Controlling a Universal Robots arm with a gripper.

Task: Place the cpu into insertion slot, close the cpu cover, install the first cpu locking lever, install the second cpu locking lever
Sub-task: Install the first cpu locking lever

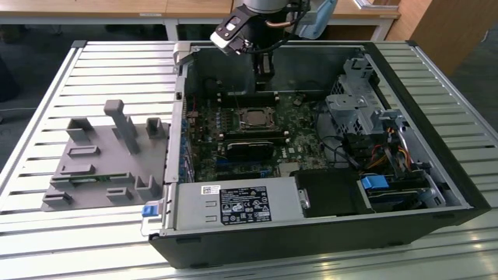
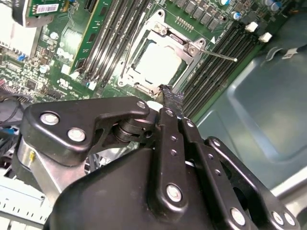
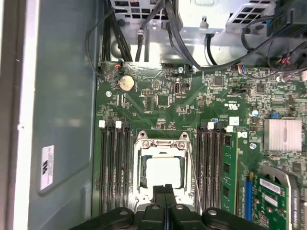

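The end effector [image 3: 164, 188] is seen with fingers pressed together and nothing held, its tips in the air above the board, clear of the insertion slot [image 3: 141, 173]. The cpu [image 3: 163, 171] is seated in that slot, framed by the cpu cover [image 3: 162, 143], which is laid flat. A thin lever [image 3: 193, 178] is noted alongside. Beyond, the computer case [image 1: 311, 239] is set on the slatted counter [image 1: 116, 64].

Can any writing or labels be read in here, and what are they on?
No text can be read.
White label on the grey box: print too small.
Sticker on the case wall: too small.
Barcode sticker on the green card: too small.
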